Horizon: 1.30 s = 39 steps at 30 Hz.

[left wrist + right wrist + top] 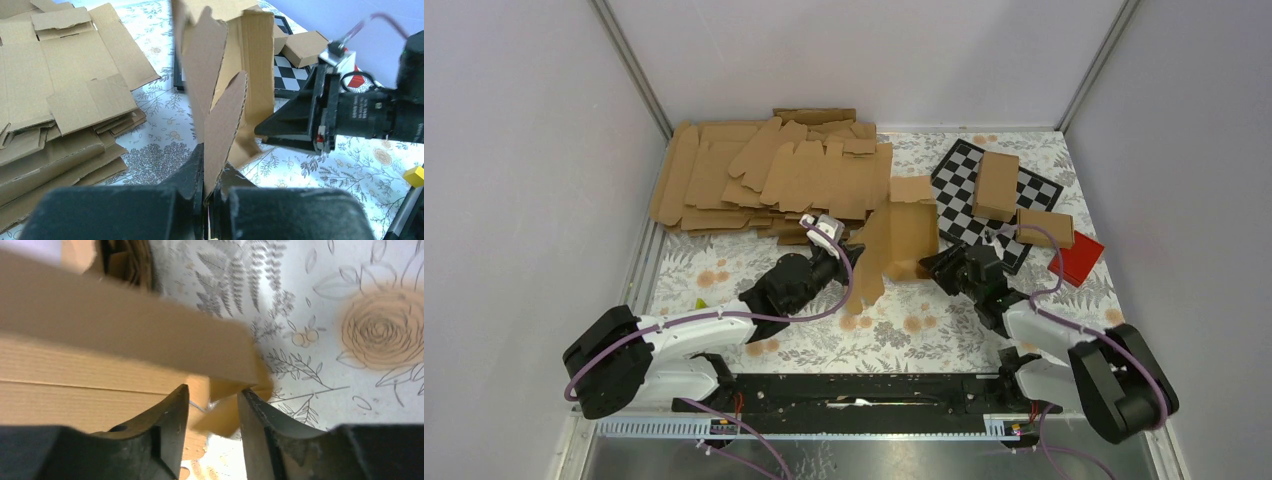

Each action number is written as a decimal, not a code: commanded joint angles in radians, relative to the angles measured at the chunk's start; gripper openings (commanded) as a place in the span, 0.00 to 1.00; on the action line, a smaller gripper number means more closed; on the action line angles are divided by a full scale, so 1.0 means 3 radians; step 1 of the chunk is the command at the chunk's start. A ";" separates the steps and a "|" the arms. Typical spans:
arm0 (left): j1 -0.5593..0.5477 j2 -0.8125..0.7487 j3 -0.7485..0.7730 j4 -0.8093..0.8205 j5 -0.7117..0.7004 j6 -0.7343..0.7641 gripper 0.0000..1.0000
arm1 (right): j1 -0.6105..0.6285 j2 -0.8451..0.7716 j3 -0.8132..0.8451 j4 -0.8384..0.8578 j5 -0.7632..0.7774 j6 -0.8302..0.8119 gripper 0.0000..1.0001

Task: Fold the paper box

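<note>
Left gripper (pixel 207 197) is clamping paper box (pixel 902 240) flap. Right gripper (pixel 212 415) is straddling bottom tab, jaws part-open, grip unclear. Suggest anchoring left, pushing tab along crease.

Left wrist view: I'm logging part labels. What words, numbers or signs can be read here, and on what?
Nothing legible.
Small white print on the black round housing behind the right gripper: too blurred to read.
The brown cardboard paper box, the stacked flat brown cardboard blanks and the black-and-white checkered board: no lettering.
</note>
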 commanded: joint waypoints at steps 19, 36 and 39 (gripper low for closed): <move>-0.0040 -0.0097 0.0134 -0.0130 0.0070 0.0288 0.00 | -0.0261 -0.0699 0.0570 -0.0873 0.0214 -0.2539 0.93; -0.0039 0.0017 0.0122 0.0080 0.0255 0.0225 0.00 | -0.0226 0.0064 0.0468 -0.0176 -0.1015 -0.2446 0.73; -0.0042 0.0078 0.0164 0.0113 0.0283 0.0208 0.00 | -0.0171 0.0009 0.0448 -0.0308 -0.1046 -0.2503 0.73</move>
